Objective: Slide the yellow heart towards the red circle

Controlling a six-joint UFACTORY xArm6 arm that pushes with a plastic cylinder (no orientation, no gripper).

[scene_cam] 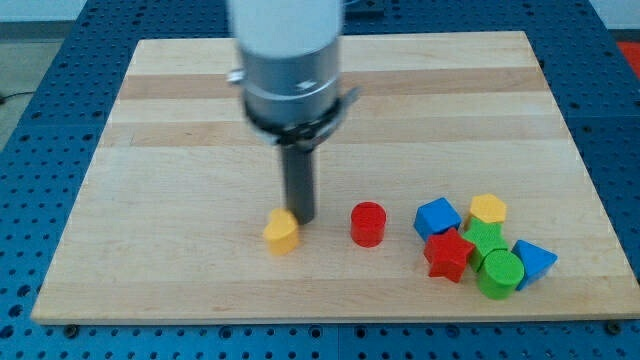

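Wooden board (pixel 330 90) on a blue perforated bench. Our rod carries no gripper; our tip (pixel 301 219) touches the yellow heart (pixel 281 232) at its 1 o'clock edge. At the heart's 3 o'clock, nearby, stands the red circle (pixel 368 223). Farther along 3 o'clock we see a cluster: blue cube (pixel 437 216), yellow block (pixel 488 209), red star (pixel 448 254), green cylinder (pixel 499 272), blue block (pixel 534 262).

Blue, yellow, red, green blocks (pixel 480 250) clustered on wooden board (pixel 180 120).

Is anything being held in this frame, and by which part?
Nothing is held. My tip is a bare rod that only pushes; it stands just right of the yellow heart, left of the red circle.
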